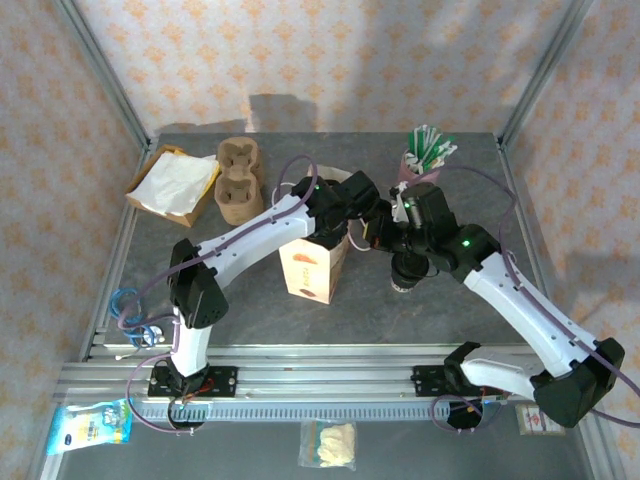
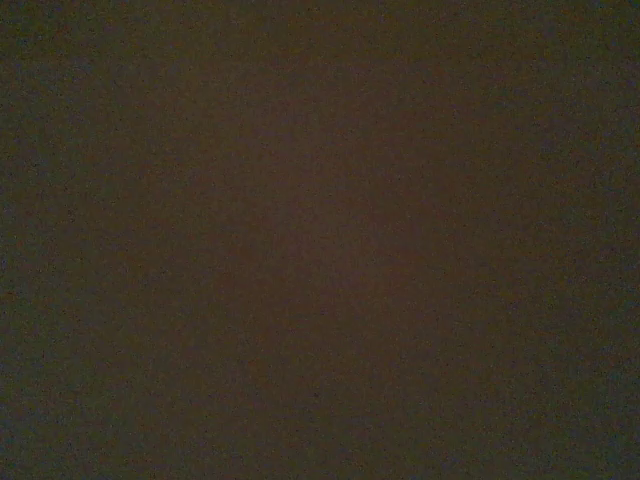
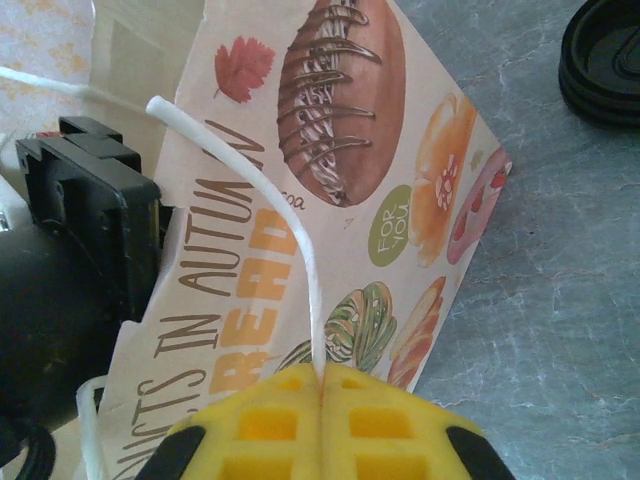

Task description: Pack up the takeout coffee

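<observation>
The takeout coffee is hidden from view. A printed paper bag (image 1: 313, 265) stands upright mid-table, its pastry pictures facing the right wrist camera (image 3: 340, 180). My left arm (image 1: 340, 200) reaches down into the bag's open top, so its gripper is hidden inside; the left wrist view is dark, and the gripper is shut. My right gripper (image 3: 322, 375) sits just right of the bag's top (image 1: 368, 236), its yellow fingers (image 3: 390, 420) pressed together on the bag's white cord handle (image 3: 300, 240).
A stack of loose black lids (image 3: 603, 60) lies on the grey table right of the bag. At the back stand a cardboard cup carrier (image 1: 238, 180), an open box of white napkins (image 1: 175, 185) and a pink holder of stirrers (image 1: 425, 155).
</observation>
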`<state>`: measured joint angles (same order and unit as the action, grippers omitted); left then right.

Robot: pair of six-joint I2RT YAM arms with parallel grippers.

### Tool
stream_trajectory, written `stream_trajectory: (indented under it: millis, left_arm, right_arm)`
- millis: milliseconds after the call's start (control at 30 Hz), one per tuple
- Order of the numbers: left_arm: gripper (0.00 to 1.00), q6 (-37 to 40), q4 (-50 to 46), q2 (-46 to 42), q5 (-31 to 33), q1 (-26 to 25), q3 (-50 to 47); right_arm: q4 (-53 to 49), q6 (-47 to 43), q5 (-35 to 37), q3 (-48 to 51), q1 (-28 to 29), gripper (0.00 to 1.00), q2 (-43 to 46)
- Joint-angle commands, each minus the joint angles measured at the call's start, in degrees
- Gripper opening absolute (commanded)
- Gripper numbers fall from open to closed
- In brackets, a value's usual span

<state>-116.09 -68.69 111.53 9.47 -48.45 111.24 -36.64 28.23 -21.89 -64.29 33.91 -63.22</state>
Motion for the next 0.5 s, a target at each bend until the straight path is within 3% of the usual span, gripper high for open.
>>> stream_trajectory:
  millis: [0, 267, 467]
  left_arm:
    - [0.0, -2.22, -6.36, -0.56, 4.19, 0.08, -1.13]
    - [0.0, -0.92, -9.32, -3.42, 7.2, 1.38, -2.46]
    - [0.0, 9.41, -6.71, -3.18, 6.94, 1.87, 4.83]
  right_arm:
    - [-1.33, -1.19, 3.14, -2.29, -0.17, 0.0, 2.5]
    - [-1.33, -0.65, 4.72, -2.36, -0.25, 0.0, 3.9]
    - [-0.98, -1.3, 2.77, -1.67, -0.25, 0.0, 2.69]
